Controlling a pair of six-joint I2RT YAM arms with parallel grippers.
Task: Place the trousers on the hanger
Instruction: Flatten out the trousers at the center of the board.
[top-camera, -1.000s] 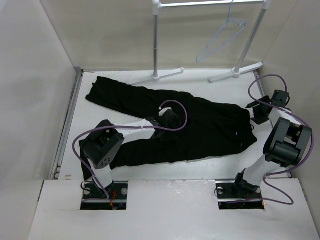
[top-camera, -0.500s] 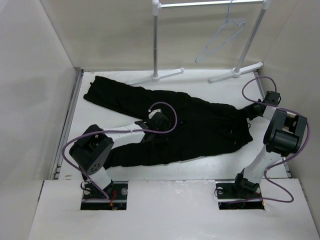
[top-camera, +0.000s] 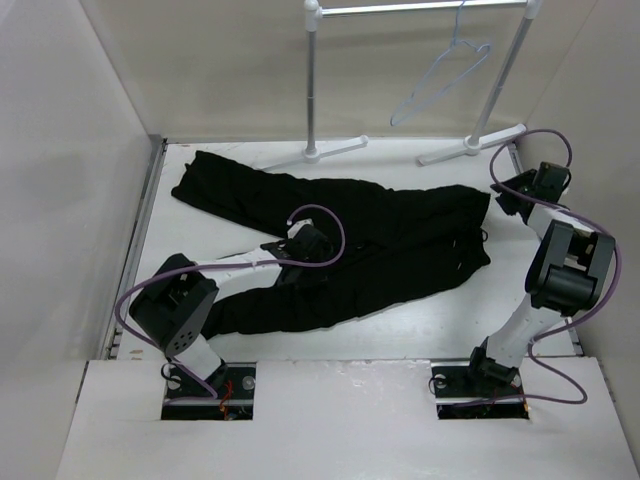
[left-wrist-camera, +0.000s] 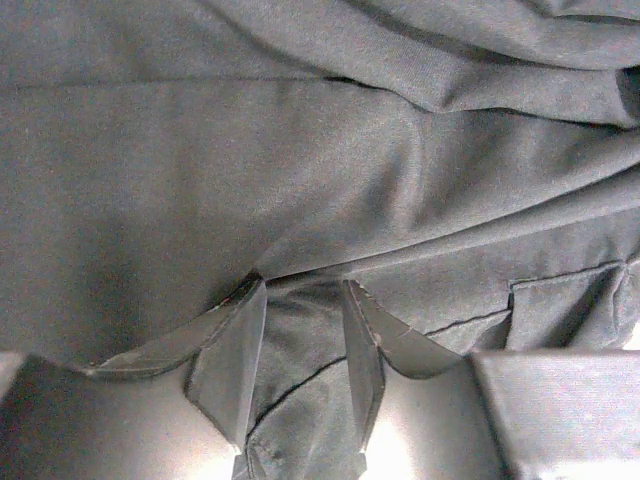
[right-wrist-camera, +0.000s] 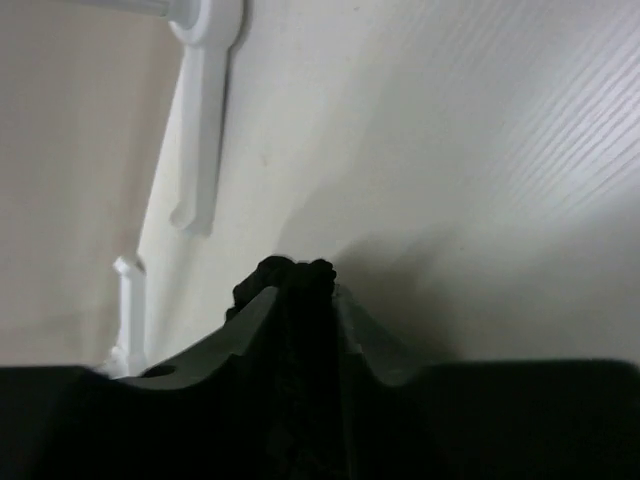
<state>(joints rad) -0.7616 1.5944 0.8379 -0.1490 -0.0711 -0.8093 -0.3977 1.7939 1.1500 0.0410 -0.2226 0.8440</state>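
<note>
While left hand (left-wrist-camera: 302, 292) pinches trousers (top-camera: 400, 240), hanger (top-camera: 445, 87) hangs

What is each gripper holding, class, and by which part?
Both hold the trousers: the left gripper pinches a fold near their middle; the right gripper grips fabric at the waist end.

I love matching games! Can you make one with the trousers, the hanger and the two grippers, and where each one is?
Column one:
1. trousers
2. hanger
3. left gripper
4. right gripper

Column two:
A. hanging from the white rail
B. pinching a fold in the middle of the black cloth
C. lying spread out on the table
D. pinching the black cloth at its waist end

Right pairs: 1-C, 2-A, 3-B, 4-D
</note>
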